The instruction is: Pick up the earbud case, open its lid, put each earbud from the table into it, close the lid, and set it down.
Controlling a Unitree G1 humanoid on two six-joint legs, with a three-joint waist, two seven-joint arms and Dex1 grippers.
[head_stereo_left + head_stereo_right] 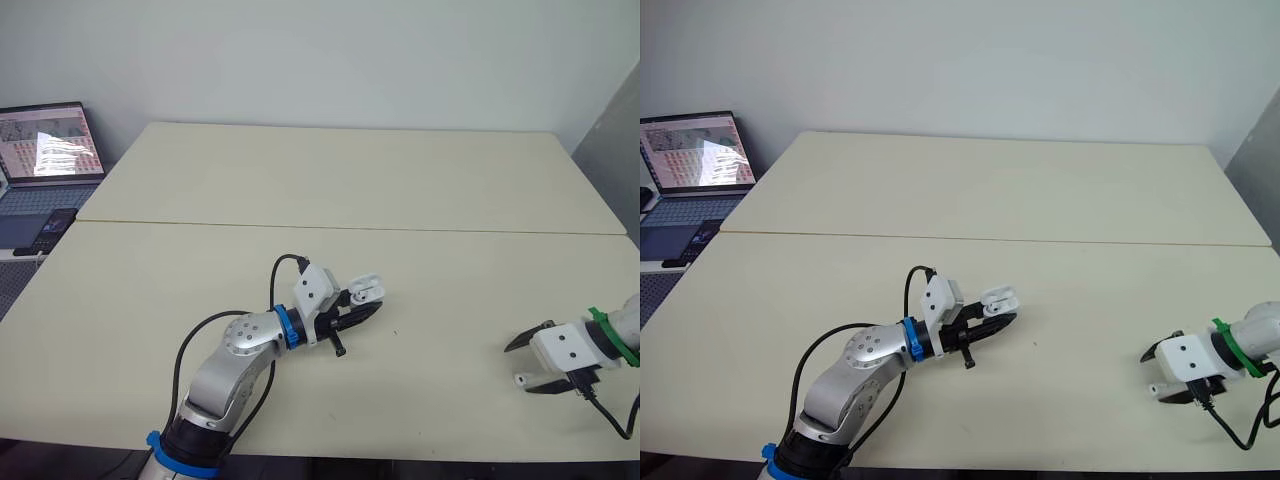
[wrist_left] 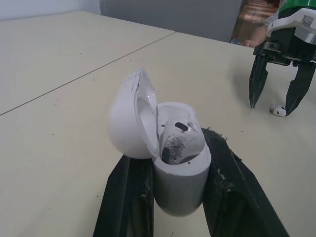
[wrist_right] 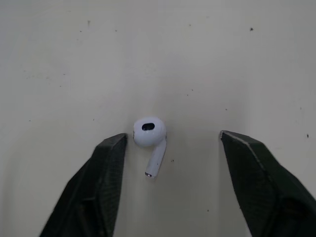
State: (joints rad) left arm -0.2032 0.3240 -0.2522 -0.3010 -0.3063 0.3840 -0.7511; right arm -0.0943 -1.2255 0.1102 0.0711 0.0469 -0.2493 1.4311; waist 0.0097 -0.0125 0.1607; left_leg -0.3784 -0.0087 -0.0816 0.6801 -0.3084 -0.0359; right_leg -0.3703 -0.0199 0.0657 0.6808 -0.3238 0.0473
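Front and middle of the table, the left gripper clamps the case between its fingers, the lid tipped back to one side and the first earbud sitting inside. Well off to the right, the right gripper straddles the second earbud, which lies on the table just beside one finger. A laptop sits beyond the table's far left corner.

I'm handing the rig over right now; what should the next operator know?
Left gripper: shut on the earbud case, lid open, first earbud seated inside.
Right gripper: jaws open, straddling the second earbud on the table, not gripped.
Done: case held, opened, first earbud in.
Left: grasp second earbud, seat it, close lid, set case down.
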